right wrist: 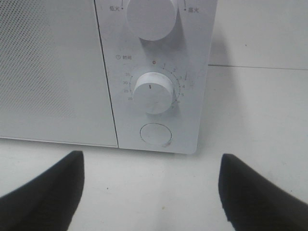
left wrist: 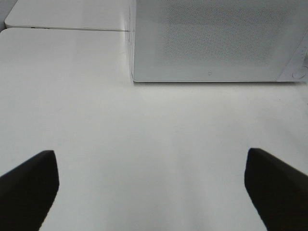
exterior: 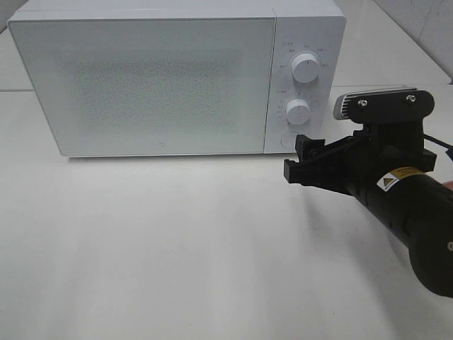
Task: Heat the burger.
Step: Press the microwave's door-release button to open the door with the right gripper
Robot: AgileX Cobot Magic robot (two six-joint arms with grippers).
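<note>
The burger is not in view in any frame. The white microwave [exterior: 141,78] stands at the back of the table with its door shut; it also shows in the left wrist view [left wrist: 211,38] and the right wrist view [right wrist: 48,72]. My right gripper [exterior: 297,159] is open and empty, just in front of the control panel's lower part. In the right wrist view the right gripper [right wrist: 151,158] faces the timer knob [right wrist: 153,93] and the round door button [right wrist: 155,134]. My left gripper [left wrist: 150,153] is open and empty above the bare table, some way in front of the microwave.
The control panel has an upper power knob [exterior: 305,66], the timer knob [exterior: 298,111] and the door button [exterior: 287,139]. The white table [exterior: 177,248] stretches in front of the microwave. A second white surface [left wrist: 62,14] lies beyond a seam behind it.
</note>
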